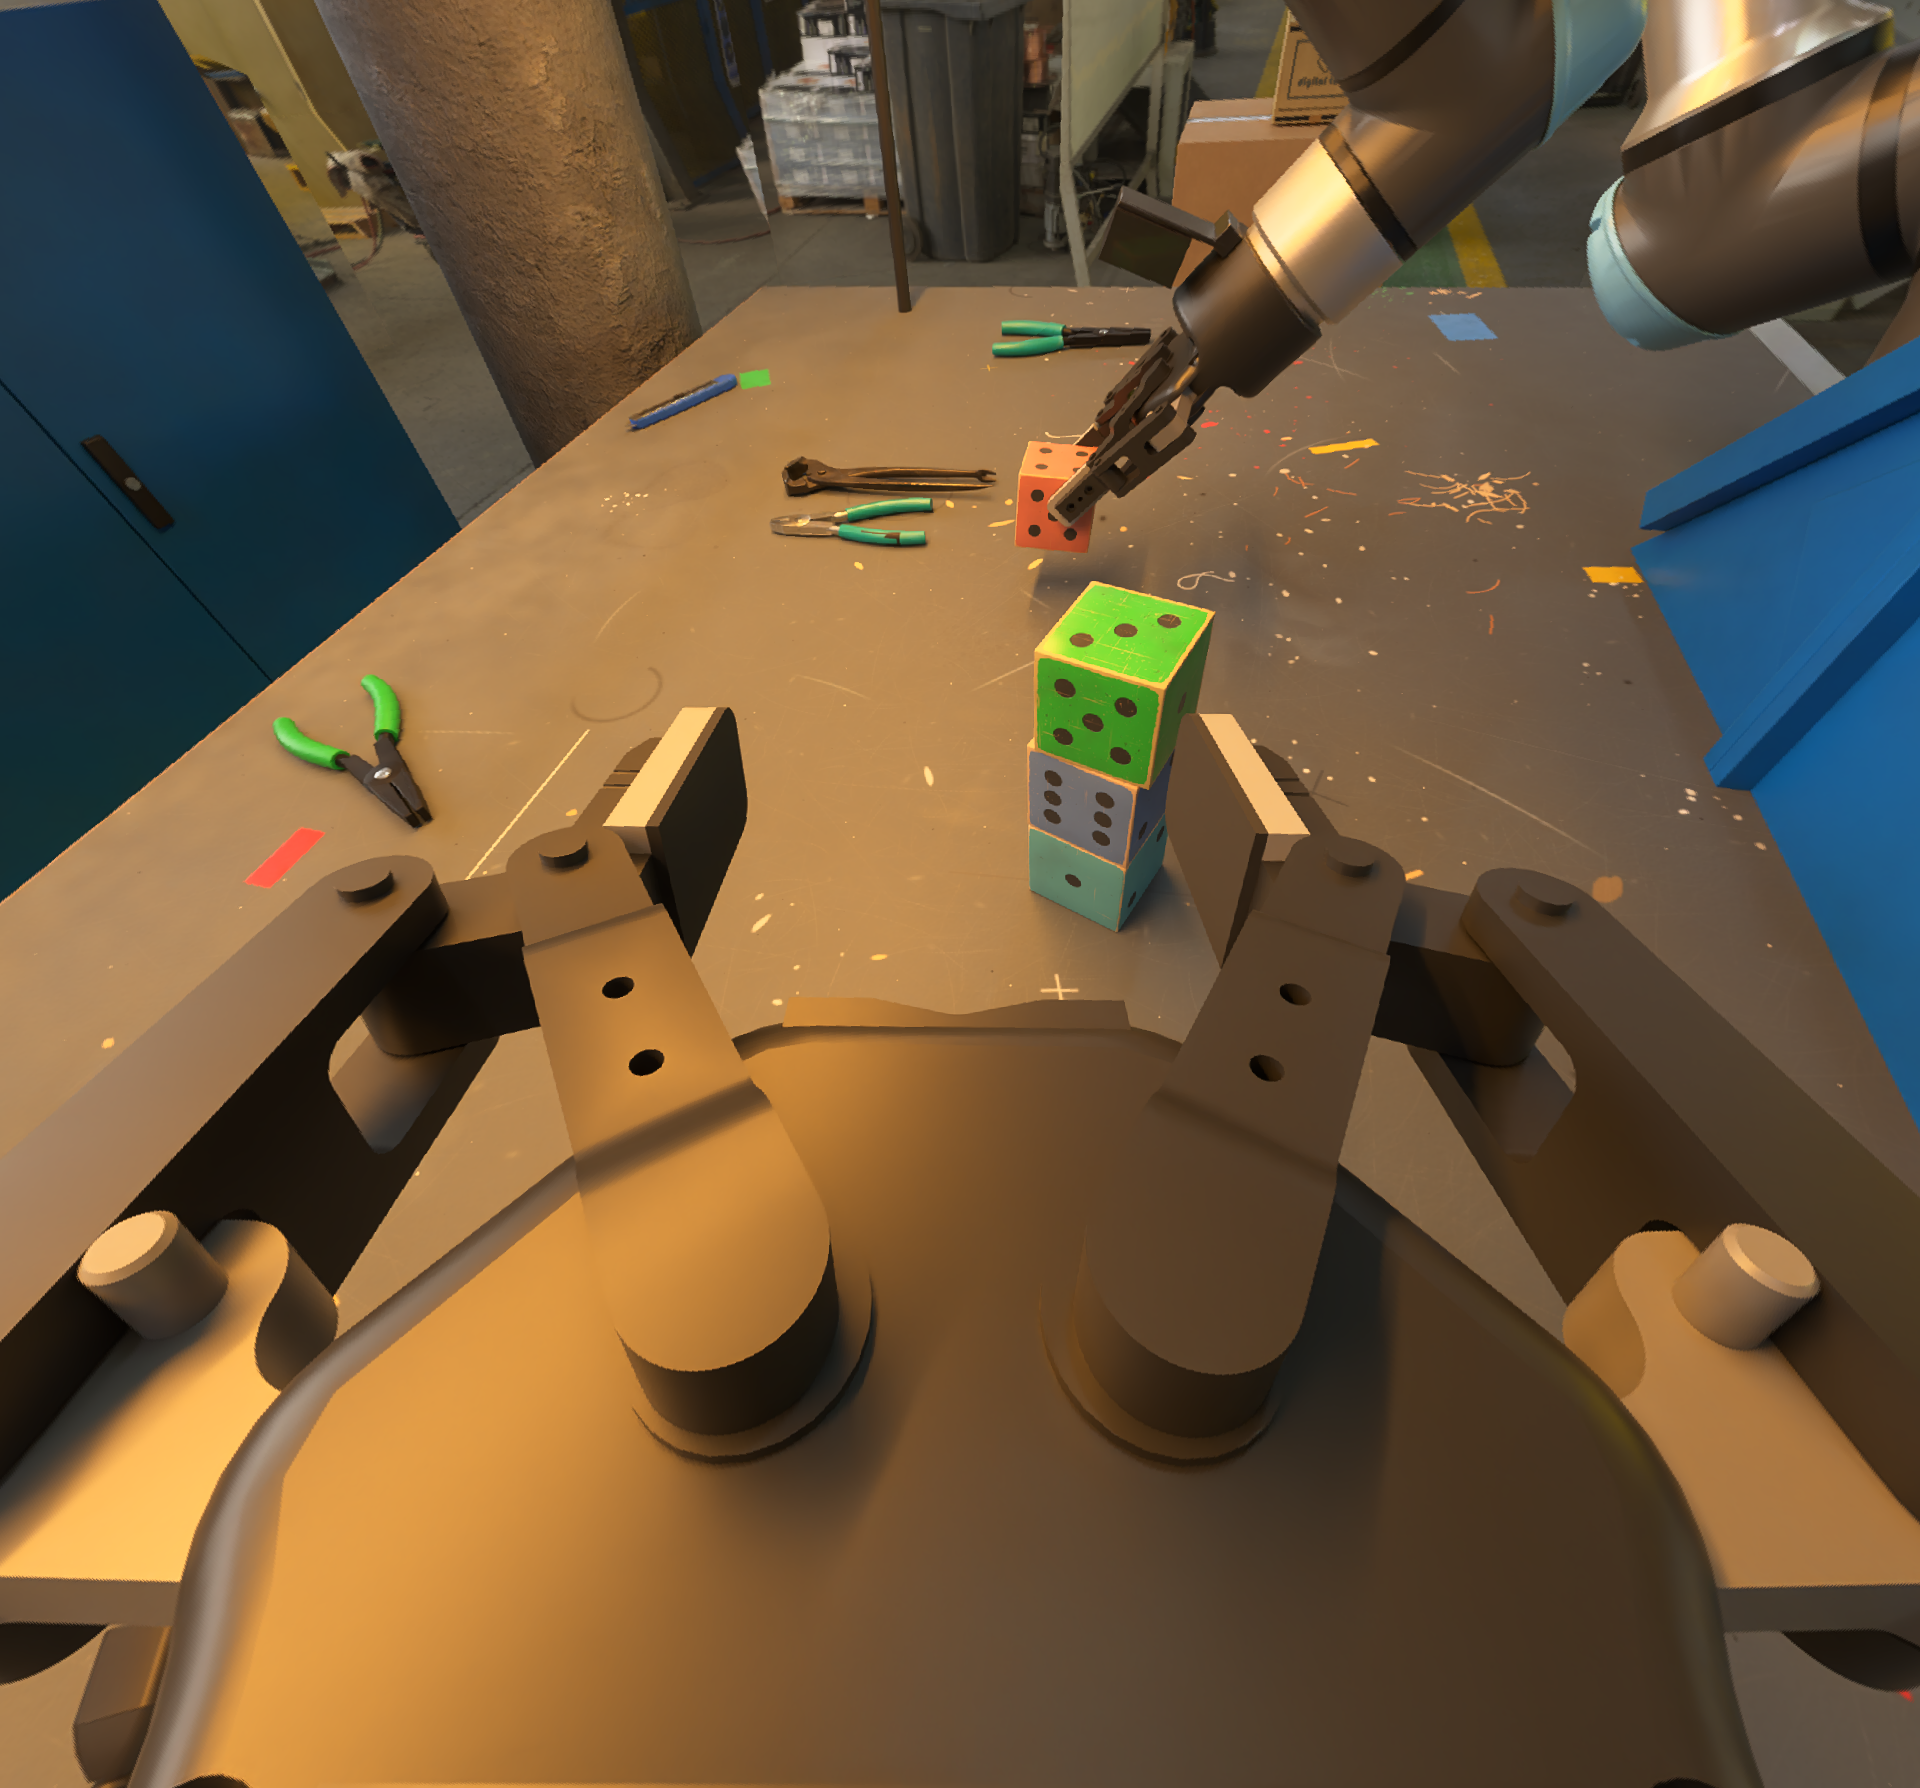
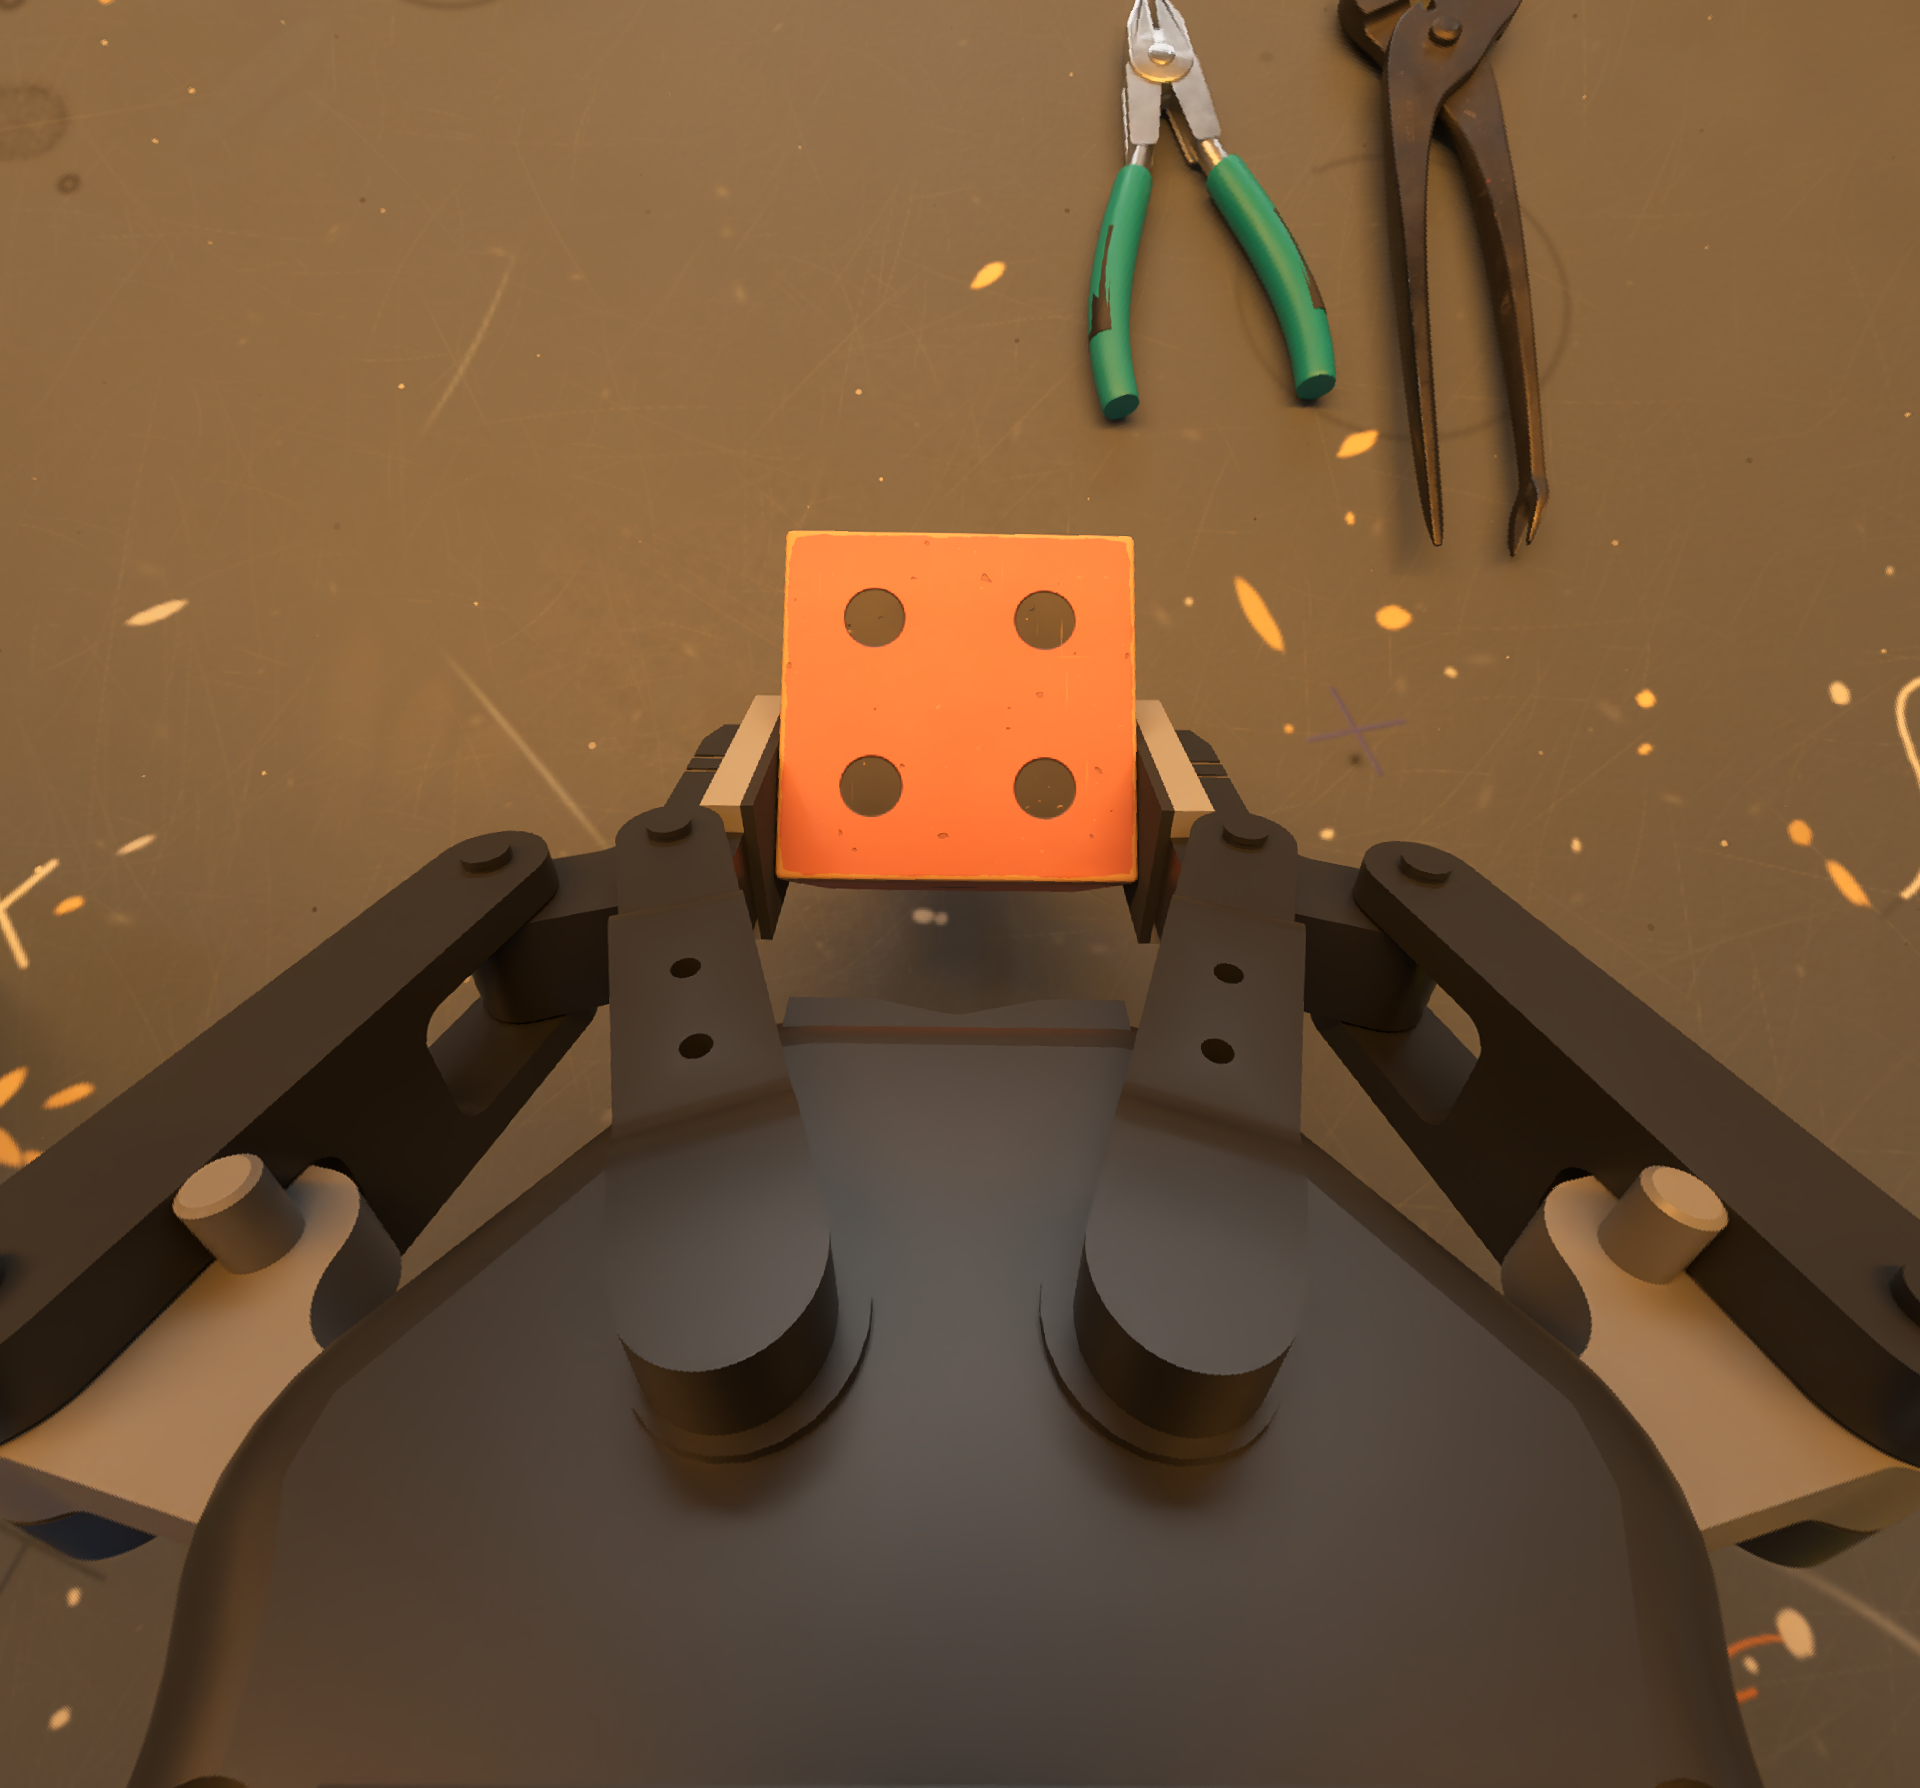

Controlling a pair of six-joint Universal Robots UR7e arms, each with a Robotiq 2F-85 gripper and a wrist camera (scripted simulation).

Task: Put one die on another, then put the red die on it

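In the left wrist view a stack of three dice stands on the table: a teal die [image 1: 1091, 881] at the bottom, a grey-blue die [image 1: 1086, 806] on it, a green die [image 1: 1117, 684] on top, slightly turned. My left gripper [image 1: 961, 782] is open and empty, above the table; the stack shows beside its right finger. My right gripper [image 1: 1081, 481] is shut on the red die [image 1: 1044, 507] and holds it above the table, beyond the stack. In the right wrist view the right gripper [image 2: 956, 803] clamps the red die [image 2: 956, 704] by its sides, four-dot face towards the camera.
Green-handled pliers [image 1: 358, 751] lie at the left. Teal-handled cutters [image 1: 857, 523] [image 2: 1195, 211] and black pincers [image 1: 883, 476] [image 2: 1455, 211] lie mid-table. More teal pliers [image 1: 1060, 338] and a blue knife [image 1: 681, 403] lie at the back. A blue box [image 1: 1818, 595] stands at the right.
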